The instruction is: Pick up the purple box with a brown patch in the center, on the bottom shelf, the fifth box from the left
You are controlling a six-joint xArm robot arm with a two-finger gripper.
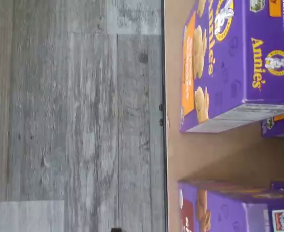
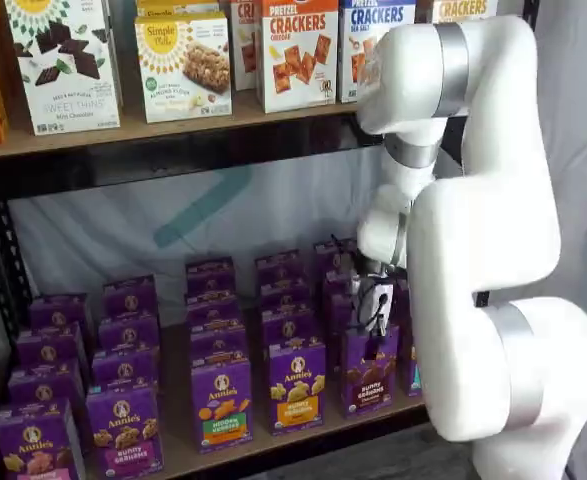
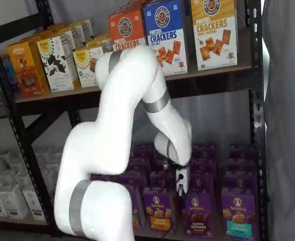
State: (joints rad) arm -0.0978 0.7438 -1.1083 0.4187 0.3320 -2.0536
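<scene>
Item: the purple box (image 2: 368,372), a small upright carton with a round white logo up top, dark brown cookies in the centre and white lettering below. It stands in the front row of the bottom shelf (image 2: 273,448), between an orange-labelled purple carton (image 2: 295,385) on one side and another purple carton, mostly hidden behind my arm, on the other. It shows in both shelf views, here also (image 3: 197,214), beside a teal-labelled carton (image 3: 236,212).

Handling, as I judge it: light paperboard, stiff at the edges but likely to dent at the middle of the broad faces; the printed finish looks smooth and somewhat slippery. The neighbours sit close, so the side faces are hard to reach. The best hold is probably across the top portion, fingers on front and back or on the narrow sides near the upper corners, with modest squeeze.

My gripper (image 2: 378,305): fingers spread and empty, hanging just above and slightly behind the box's top, not touching it.

Arm pose: elbow raised near the upper shelf, forearm angled down into the bay, wrist pointing downward over the front row.

Wrist view: shelf edge, grey floor, purple cartons; which one is the target, I cannot tell.
</scene>
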